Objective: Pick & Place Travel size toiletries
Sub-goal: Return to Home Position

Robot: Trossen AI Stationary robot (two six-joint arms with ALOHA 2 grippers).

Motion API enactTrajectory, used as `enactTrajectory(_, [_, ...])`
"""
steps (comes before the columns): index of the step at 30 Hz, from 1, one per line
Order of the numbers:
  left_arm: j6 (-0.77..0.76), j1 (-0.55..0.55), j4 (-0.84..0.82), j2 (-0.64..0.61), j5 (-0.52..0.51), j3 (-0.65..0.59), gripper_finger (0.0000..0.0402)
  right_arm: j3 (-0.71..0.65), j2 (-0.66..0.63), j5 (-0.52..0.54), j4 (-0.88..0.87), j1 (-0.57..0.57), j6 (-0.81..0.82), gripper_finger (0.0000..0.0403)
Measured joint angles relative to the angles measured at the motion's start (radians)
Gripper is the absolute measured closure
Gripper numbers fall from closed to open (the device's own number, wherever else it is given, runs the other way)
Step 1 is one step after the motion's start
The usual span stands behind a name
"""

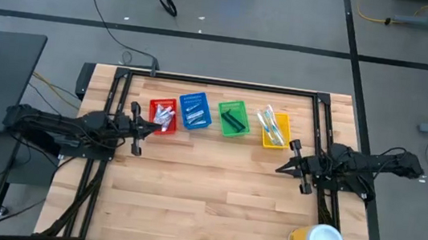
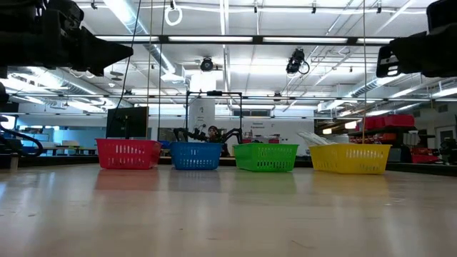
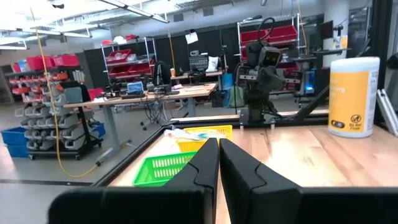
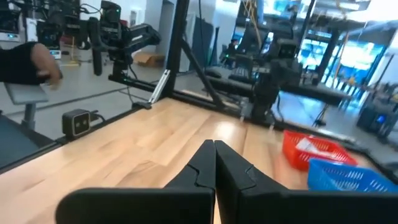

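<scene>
- The left tool [image 1: 147, 128] hangs clenched and empty at the tabletop's [image 1: 206, 192] left side, just beside the red bin [image 1: 153, 107].
- The right tool [image 1: 281, 167], also clenched on nothing, hangs at the right side.
- The toiletries [image 1: 166, 117] lie in the four coloured bins along the far edge.

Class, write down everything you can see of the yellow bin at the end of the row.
The yellow bin is a small rectangular plastic basket with slotted walls, standing upright on the wooden table at the right end of the row, beside the green bin. Pale toothbrushes lie in it, some poking over its rim. The right pincer rests apart from it.
</scene>
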Motion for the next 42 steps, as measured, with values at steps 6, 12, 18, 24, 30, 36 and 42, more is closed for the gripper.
enactTrajectory(6, [0.031, 0.0, 0.0, 0.0, 0.0, 0.0, 0.0381, 0.0, 0.003, -0.008, -0.072, -0.016, 0.115, 0.0403])
enactTrajectory(12, [0.031, 0.0, 0.0, 0.0, 0.0, 0.0, 0.0379, 0.0, 0.008, 0.03, -0.073, -0.016, 0.208, 0.0403])
enactTrajectory(18, [0.031, 0.0, 0.0, 0.0, 0.0, -0.001, 0.0381, 0.0, 0.008, 0.029, -0.072, -0.016, 0.204, 0.0403])
enactTrajectory(24, [0.03, 0.0, 0.0, 0.0, 0.0, -0.001, 0.0378, 0.0, 0.008, 0.029, -0.072, -0.016, 0.204, 0.0403])
enactTrajectory(30, [0.03, 0.0, 0.0, 0.0, 0.0, -0.001, 0.0378, 0.0, 0.008, 0.029, -0.072, -0.016, 0.204, 0.0403])
enactTrajectory(36, [0.03, 0.0, 0.0, 0.0, 0.0, -0.001, 0.0378, 0.0, 0.008, 0.029, -0.072, -0.016, 0.204, 0.0403])
enactTrajectory(42, [0.03, 0.0, 0.0, 0.0, 0.0, -0.001, 0.0378, 0.0, 0.008, 0.028, -0.072, -0.016, 0.204, 0.0403])
